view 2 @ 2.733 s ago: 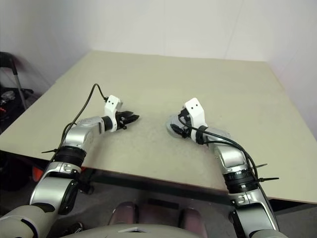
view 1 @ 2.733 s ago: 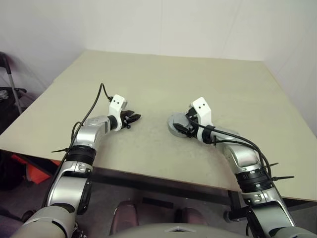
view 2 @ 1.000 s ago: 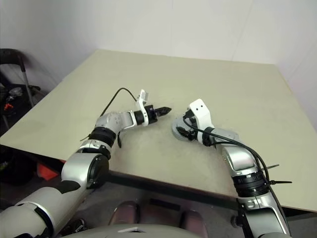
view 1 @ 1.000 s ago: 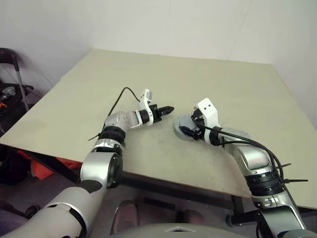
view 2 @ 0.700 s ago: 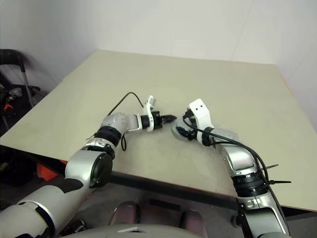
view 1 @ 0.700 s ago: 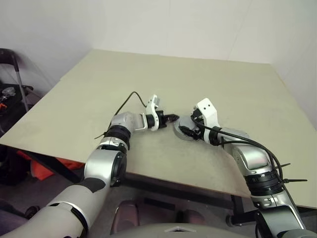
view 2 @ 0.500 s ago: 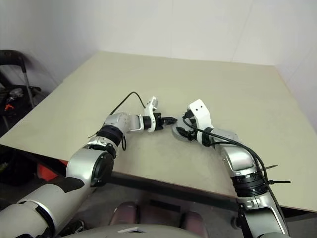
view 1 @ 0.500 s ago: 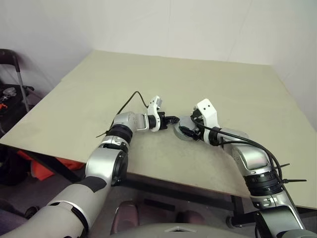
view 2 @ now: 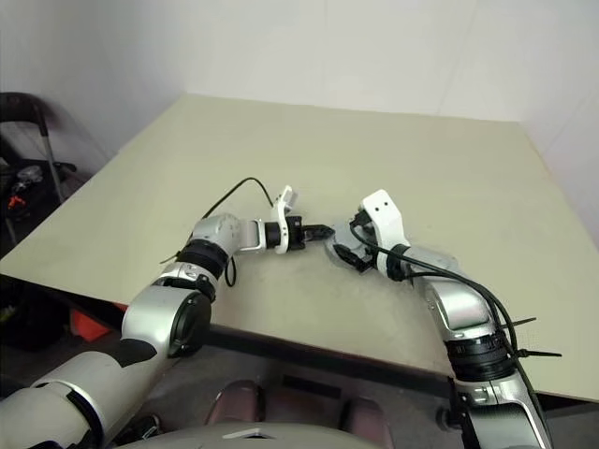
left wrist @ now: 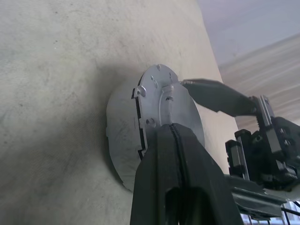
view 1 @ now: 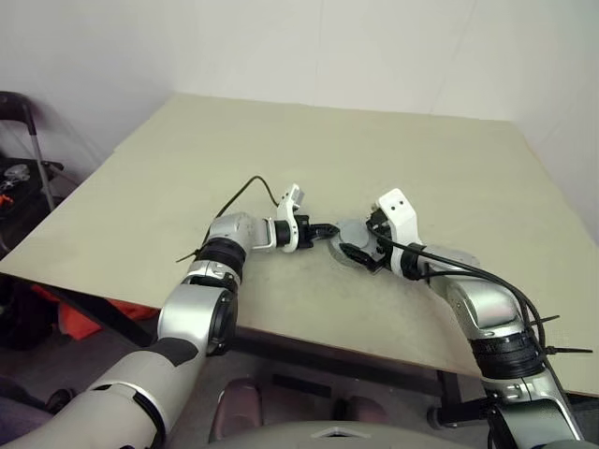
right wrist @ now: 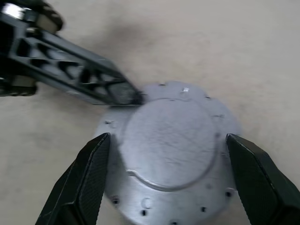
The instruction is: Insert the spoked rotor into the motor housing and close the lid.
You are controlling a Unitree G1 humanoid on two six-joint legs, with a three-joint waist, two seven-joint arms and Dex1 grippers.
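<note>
Beige tabletop, white walls behind. Motor housing, lid side up, grey and round, lay near the tabletop's near edge, towards its middle. Left gripper: fingers pressed together, holding nothing, tips touching the housing's rim. Right gripper: fingers spread wide, straddling the housing without gripping it.

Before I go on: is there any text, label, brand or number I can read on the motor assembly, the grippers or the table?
None readable.
The lid on the motor housing carries only small holes and raised marks, no lettering.
The left gripper and right gripper show no label, and the table has no print.
</note>
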